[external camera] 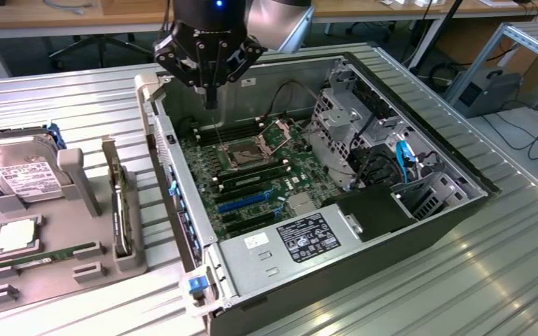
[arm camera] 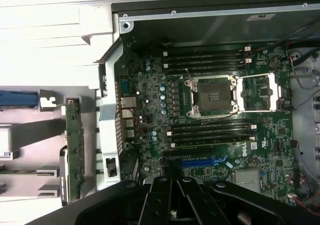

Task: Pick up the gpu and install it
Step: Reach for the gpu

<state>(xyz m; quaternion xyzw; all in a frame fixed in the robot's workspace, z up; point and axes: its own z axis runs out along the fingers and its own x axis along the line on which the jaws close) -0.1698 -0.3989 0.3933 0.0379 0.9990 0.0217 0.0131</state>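
Pretty much at the start of the pick step here. The gripper is clenched with nothing in it, hanging over the open PC case, above the motherboard. The gpu sits untouched in the gray parts holder just beside the case, on the exterior view's left. It stands on edge, long axis running parallel to the case's side wall. Which end carries the bracket, I honestly can't tell. Grabbing it calls for shifting over there, opening the jaws and lining them up across the thin board.
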